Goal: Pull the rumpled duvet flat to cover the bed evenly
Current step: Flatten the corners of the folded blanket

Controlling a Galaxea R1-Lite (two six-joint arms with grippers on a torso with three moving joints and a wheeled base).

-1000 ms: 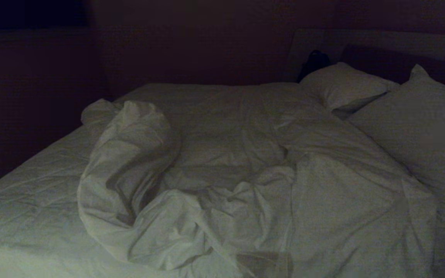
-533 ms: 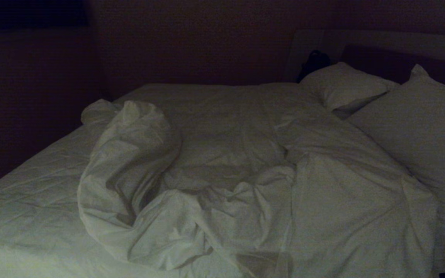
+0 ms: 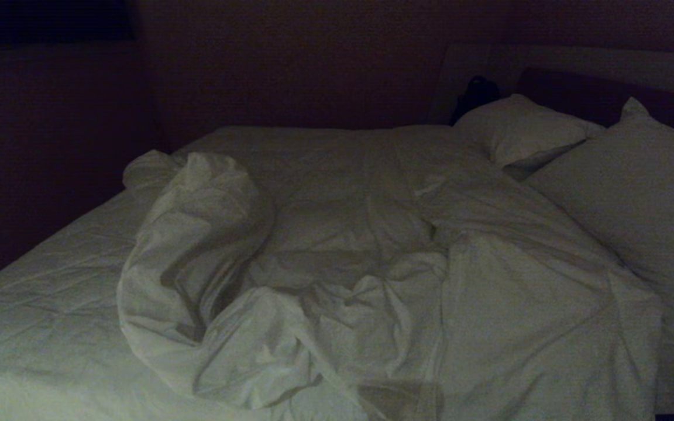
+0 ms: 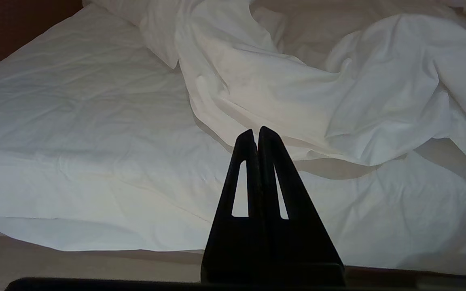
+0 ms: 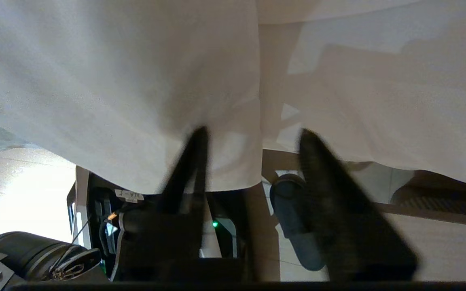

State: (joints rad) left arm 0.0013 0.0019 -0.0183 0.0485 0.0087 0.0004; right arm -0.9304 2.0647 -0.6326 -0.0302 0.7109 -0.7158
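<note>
The duvet (image 3: pixel 290 280) lies bunched along the bed (image 3: pixel 33 304), its hanging edge at twelve o'clock from the spread, empty right gripper (image 5: pixel 253 137) (nearer arm); left gripper (image 4: pixel 256 133) clenched, idle.

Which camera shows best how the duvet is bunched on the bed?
The head view: it takes in the whole duvet, heaped in a roll toward the robot's left with bare sheet beside it. The left wrist view shows the roll's near folds and bare sheet beyond the shut left hand. The right wrist view shows just hanging white fabric past the open right hand.
</note>
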